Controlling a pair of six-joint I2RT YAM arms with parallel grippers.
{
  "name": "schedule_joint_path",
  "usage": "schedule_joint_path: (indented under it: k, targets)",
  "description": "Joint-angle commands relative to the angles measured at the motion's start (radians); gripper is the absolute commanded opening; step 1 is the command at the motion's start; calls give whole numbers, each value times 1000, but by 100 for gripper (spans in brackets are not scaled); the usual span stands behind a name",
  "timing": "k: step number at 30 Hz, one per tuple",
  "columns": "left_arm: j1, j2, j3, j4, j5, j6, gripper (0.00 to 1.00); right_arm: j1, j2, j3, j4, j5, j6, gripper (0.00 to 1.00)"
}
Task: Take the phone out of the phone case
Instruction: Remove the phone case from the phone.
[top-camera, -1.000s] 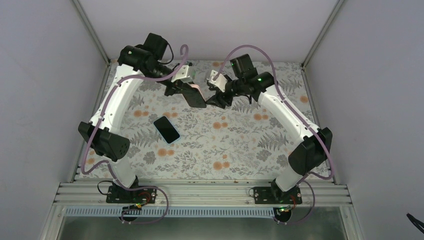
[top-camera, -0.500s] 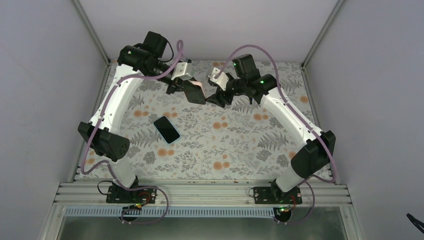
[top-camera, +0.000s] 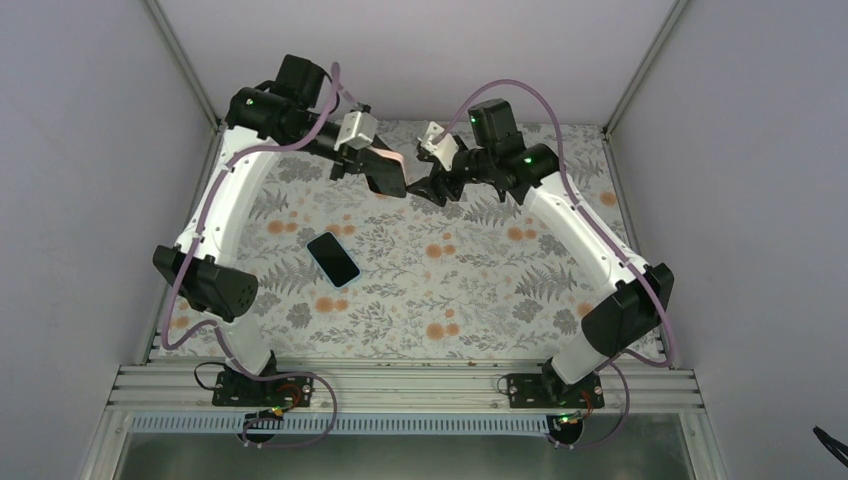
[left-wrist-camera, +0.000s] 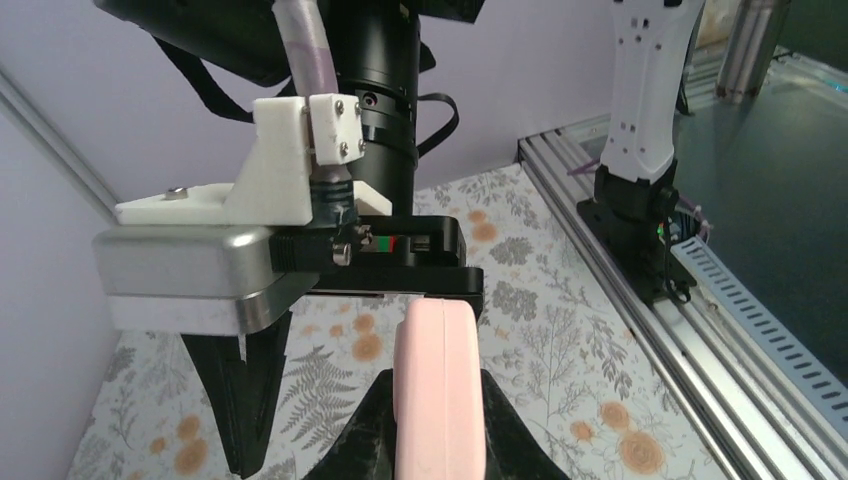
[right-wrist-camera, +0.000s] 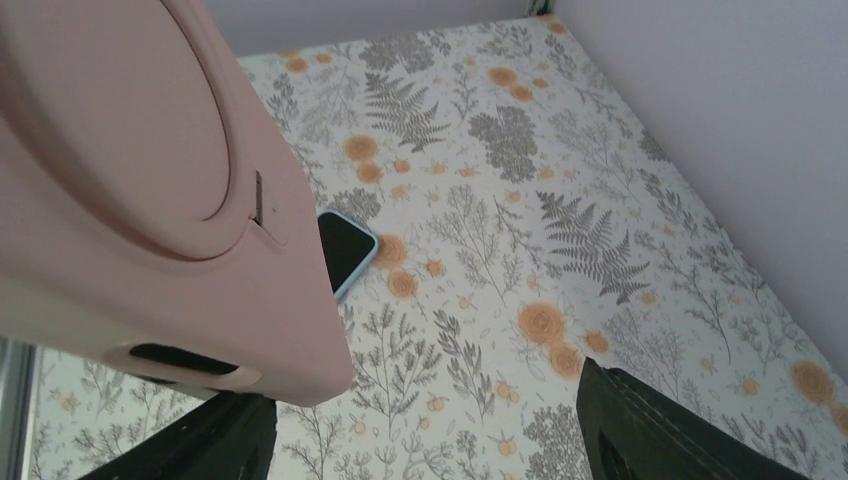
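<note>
Though one phone (top-camera: 333, 259) lies on worktop (top-camera: 480, 290) centre-left, clear of the case (top-camera: 391, 180), task looks not yet done; left end effector (top-camera: 368, 165) clamps case, right end effector (top-camera: 437, 190) gapes, empty.

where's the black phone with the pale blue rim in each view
Top external: the black phone lies left of centre.
Left wrist: not in it.
Right wrist: centre-left, beside the pink phone case.
Shared landmark: floral table cover.
</note>
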Motion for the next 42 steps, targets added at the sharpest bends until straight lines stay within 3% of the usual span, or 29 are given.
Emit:
schedule_joint_path:
  k: [1, 12, 22, 29, 34, 42]
  targets:
    - [8, 21, 48, -5, 273, -7, 2, 28, 2, 47, 139, -113, 63, 79]
    - [91, 55, 100, -4, 455, -56, 2, 28, -59, -58, 246, -94, 94, 87]
    - [95, 56, 79, -4, 534, -63, 2, 33, -3, 30, 244, -171, 127, 89]
    - [92, 64, 65, 2, 585, -75, 2, 50, 1, 61, 352, -81, 213, 89]
    - [94, 71, 54, -1, 584, -65, 2, 50, 39, 182, 282, -198, 225, 90]
    - [92, 91, 76, 2, 613, -82, 2, 57, 50, 198, 315, -373, 267, 90]
